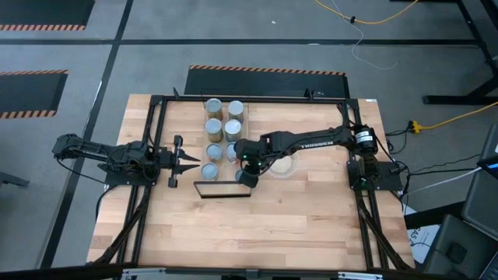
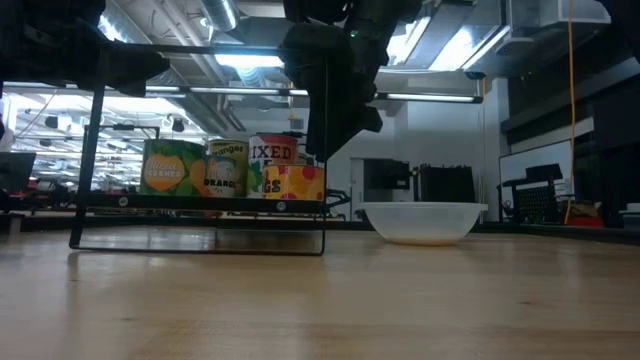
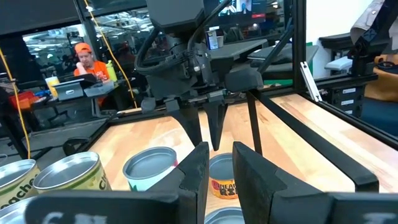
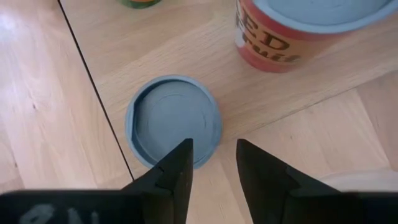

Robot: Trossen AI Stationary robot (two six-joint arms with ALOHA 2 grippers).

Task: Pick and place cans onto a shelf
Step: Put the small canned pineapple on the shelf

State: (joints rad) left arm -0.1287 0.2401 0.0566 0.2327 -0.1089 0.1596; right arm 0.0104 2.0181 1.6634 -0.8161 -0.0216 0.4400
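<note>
Several cans (image 1: 223,128) stand in two rows at the table's far middle. The shelf (image 1: 222,189), a small clear pane in a thin black frame, stands under them. My right gripper (image 1: 247,176) points down, open, just above a pale-blue-topped can (image 4: 174,121) that stands on the shelf near its front edge (image 4: 93,87); in the low view it (image 2: 335,110) hangs over the red-and-yellow can (image 2: 296,183). My left gripper (image 1: 187,162) hovers at the left of the cans, pointing right, narrowly open and empty.
A white bowl (image 1: 284,164) stands right of the cans, also in the low view (image 2: 423,221). A red-labelled can (image 4: 305,31) stands close to the can under my right gripper. A black frame (image 1: 249,99) runs round the table. A person (image 3: 87,62) sits beyond the table.
</note>
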